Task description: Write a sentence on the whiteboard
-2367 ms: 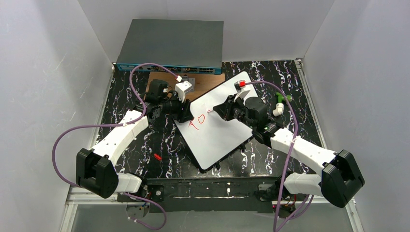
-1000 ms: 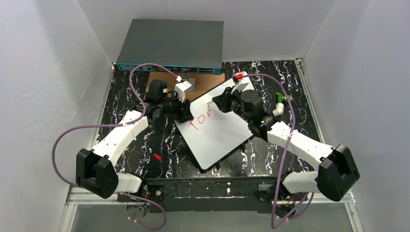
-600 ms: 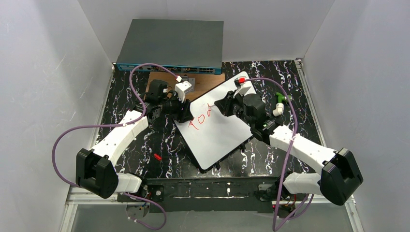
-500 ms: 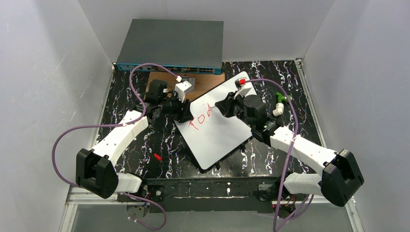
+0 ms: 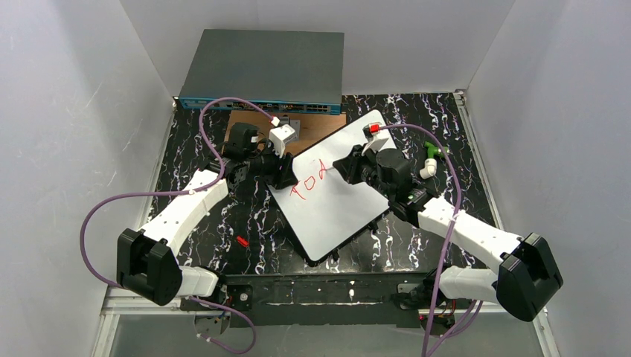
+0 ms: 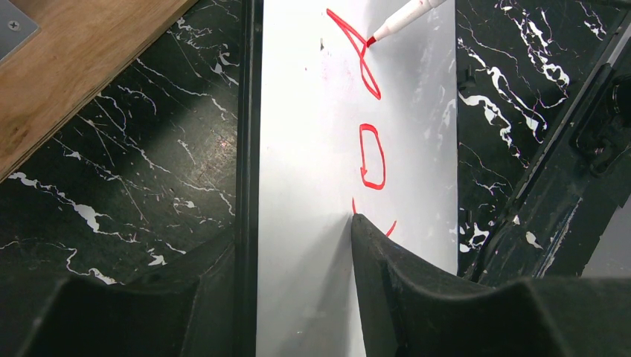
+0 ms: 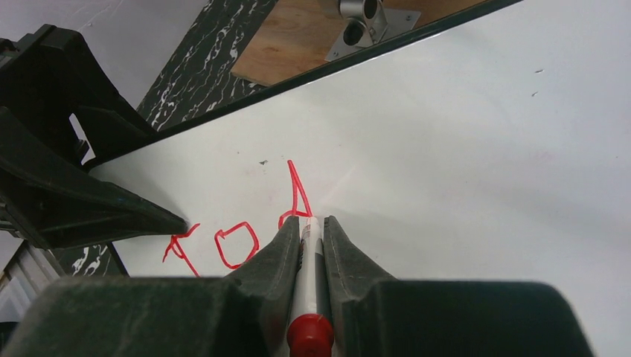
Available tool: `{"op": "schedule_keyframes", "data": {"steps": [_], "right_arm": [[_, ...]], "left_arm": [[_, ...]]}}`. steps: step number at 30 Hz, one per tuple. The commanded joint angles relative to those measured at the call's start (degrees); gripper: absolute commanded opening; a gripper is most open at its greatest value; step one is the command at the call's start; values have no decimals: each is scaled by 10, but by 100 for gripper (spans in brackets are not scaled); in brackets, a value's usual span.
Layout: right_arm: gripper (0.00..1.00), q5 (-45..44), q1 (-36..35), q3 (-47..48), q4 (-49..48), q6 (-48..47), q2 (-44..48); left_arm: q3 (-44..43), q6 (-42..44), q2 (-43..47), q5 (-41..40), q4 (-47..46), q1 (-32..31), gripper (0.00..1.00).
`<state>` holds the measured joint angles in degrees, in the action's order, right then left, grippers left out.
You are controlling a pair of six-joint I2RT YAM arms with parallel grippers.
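The whiteboard (image 5: 335, 197) lies tilted on the black marbled table, with red marks (image 5: 309, 180) near its left edge. My left gripper (image 5: 285, 175) is shut on the whiteboard's left edge (image 6: 298, 245). My right gripper (image 5: 344, 166) is shut on a red marker (image 7: 309, 275); its tip touches the board at the third red mark (image 7: 298, 197). The marker's tip also shows in the left wrist view (image 6: 387, 28), beside the red marks (image 6: 370, 156).
A grey network switch (image 5: 264, 71) stands at the back. A brown wooden plate (image 5: 298, 128) with a metal fitting lies behind the board. A green and white object (image 5: 430, 158) sits right of the board. A small red piece (image 5: 242, 241) lies on the table's front left.
My right gripper has moved the marker a little across the board, and the third red mark has grown. The left arm and the board have not moved.
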<state>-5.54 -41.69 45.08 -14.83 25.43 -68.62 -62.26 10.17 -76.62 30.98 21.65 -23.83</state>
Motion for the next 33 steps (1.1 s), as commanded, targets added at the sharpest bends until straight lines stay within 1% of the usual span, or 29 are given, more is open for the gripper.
{"op": "schedule_keyframes", "data": {"steps": [1,7,9,12,17,20,24,29,33], "right_arm": [[1,0,1,-20,32,-3,11],[1,-23,2,-29,50,-13,30],[1,-24,2,-26,52,-30,34],[1,-26,2,-5,58,-48,47],[1,-20,2,56,64,-77,64],[1,-24,2,75,64,-86,59],[1,-34,10,72,48,-88,43],[1,-39,35,62,30,-69,22],[1,-26,54,64,25,-63,9]], "left_arm": [[12,62,10,25,24,-17,0],[11,61,9,26,24,-17,0],[10,61,9,26,24,-18,0],[10,61,8,25,24,-17,0],[11,61,11,24,27,-17,0],[12,61,11,25,27,-17,0],[11,61,12,24,28,-17,0],[10,62,14,24,31,-17,0],[12,62,17,24,31,-18,0]]}}
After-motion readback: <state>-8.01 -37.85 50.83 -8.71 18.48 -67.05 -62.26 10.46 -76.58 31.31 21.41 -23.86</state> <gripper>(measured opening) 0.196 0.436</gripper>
